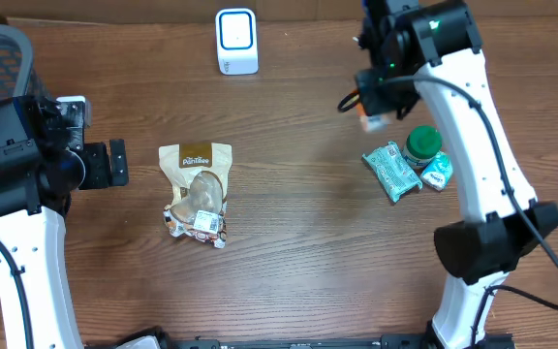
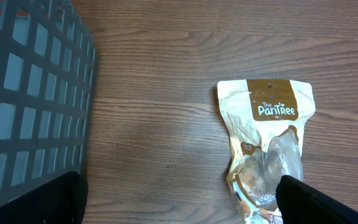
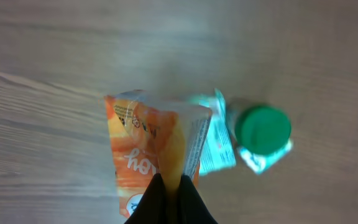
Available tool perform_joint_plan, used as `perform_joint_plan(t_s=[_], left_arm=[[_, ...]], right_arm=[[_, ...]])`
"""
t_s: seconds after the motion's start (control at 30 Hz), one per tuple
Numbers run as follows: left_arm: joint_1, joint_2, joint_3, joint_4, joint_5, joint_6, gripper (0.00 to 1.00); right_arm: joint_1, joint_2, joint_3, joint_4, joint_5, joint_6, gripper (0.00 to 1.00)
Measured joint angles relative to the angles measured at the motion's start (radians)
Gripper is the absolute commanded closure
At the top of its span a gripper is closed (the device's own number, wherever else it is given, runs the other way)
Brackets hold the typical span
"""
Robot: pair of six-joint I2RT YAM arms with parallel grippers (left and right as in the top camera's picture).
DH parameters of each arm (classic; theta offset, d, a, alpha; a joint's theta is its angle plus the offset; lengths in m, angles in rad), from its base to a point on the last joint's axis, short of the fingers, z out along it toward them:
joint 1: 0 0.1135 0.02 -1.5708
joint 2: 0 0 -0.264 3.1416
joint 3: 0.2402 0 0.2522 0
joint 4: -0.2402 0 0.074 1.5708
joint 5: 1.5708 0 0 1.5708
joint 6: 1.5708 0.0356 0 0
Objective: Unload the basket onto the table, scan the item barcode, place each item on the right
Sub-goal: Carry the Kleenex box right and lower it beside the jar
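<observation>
Right end effector (image 3: 169, 186) pinched orange packet (image 3: 148, 140) aloft, likely bound for spot by green-lidded jar; left end effector (image 1: 112, 163) spread near pouch (image 1: 197, 189).

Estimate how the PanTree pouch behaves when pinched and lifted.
Probably floppy: the PanTree pouch is crinkled film, so it should sag from a pinch. Likely light, since it lies nearly flat. Its glossy clear window may slip.

Glossy orange pouch (image 3: 148, 149) (matt wood table (image 3: 42, 56))
</observation>
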Motion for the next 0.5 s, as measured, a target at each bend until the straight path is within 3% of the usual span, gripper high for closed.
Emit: perform_joint_plan(t_s=[0.2,0.5], left_arm=[[0.0,0.0,0.0,0.0,0.0,0.0,0.0],[0.0,0.0,0.0,0.0,0.0,0.0,0.0]], right_arm=[[-0.084,0.001,-0.192,0.077,-0.016,-0.028,0.96],[-0.089,0.002,-0.417,0.217,-0.026,-0.112,0.96]])
